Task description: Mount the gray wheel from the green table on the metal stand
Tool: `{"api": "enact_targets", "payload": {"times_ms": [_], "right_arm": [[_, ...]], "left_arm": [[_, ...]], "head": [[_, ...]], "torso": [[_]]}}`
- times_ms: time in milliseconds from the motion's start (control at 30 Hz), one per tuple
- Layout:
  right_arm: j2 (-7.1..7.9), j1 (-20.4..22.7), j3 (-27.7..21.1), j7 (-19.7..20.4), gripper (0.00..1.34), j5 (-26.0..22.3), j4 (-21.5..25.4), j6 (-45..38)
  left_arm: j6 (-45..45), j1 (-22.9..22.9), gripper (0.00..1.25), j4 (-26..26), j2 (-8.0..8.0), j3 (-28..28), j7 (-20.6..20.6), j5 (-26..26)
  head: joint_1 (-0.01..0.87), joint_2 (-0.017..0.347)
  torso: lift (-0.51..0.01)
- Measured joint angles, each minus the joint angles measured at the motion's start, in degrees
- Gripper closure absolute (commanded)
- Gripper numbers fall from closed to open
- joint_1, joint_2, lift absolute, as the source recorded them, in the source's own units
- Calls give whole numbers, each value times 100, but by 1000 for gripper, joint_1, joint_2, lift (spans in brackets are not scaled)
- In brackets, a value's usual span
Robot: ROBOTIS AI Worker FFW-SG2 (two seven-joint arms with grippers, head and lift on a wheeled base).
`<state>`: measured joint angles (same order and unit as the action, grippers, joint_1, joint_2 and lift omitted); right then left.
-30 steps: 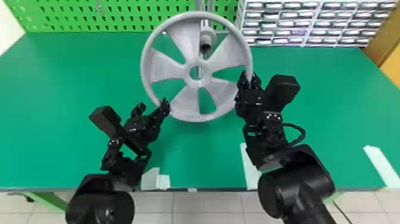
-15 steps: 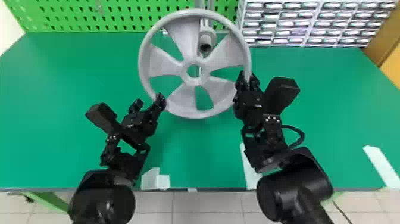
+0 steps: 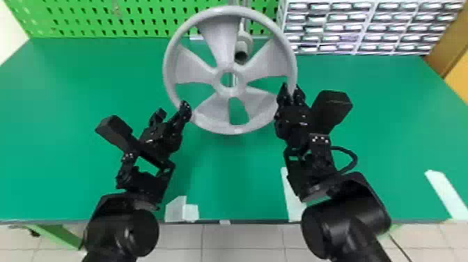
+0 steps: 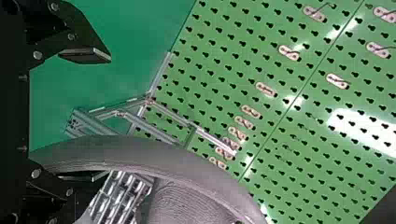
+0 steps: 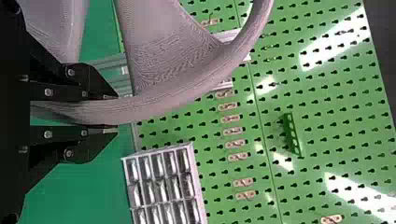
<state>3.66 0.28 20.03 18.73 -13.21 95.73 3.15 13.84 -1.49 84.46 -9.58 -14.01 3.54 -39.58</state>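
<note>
- The gray wheel is held up over the green table, its open face toward the head camera, and sits higher in the head view than it did a moment earlier
- The left gripper has also moved up the head view, its fingers wide apart, with one fingertip at the rim on the wheel's near left side
- The right gripper keeps its two fingers closed on the rim at the wheel's right side, one on each face, as the right wrist view shows
- The hub is off the metal stand, whose gray fitting shows through the gap between two spokes, to the right of and beyond the hub, much as before
- Behind the table stands a green pegboard, with a drawer unit to the right along the back edge
</note>
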Motion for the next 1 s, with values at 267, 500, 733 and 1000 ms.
{"api": "enact_targets", "payload": {"times_ms": [267, 500, 733, 1000], "right_arm": [[-5, -10, 11, -1, 1102, 56, 1, -84], [-6, -22, 18, -1, 1104, 92, 1, -103], [-1, -42, 53, -1, 1102, 103, 0, -127], [3, -51, 78, -1, 1104, 108, 0, -123]], "left_arm": [[14, 82, 417, 0, -1, -8, 329, -78], [14, 99, 417, 0, -4, -55, 369, -119], [-38, 126, 529, 0, -27, -180, 376, -147], [-117, 156, 702, 0, -51, -184, 376, -147]], "head": [[868, 52], [868, 52], [868, 52], [868, 52]], "torso": [[-93], [-93], [-93], [-93]]}}
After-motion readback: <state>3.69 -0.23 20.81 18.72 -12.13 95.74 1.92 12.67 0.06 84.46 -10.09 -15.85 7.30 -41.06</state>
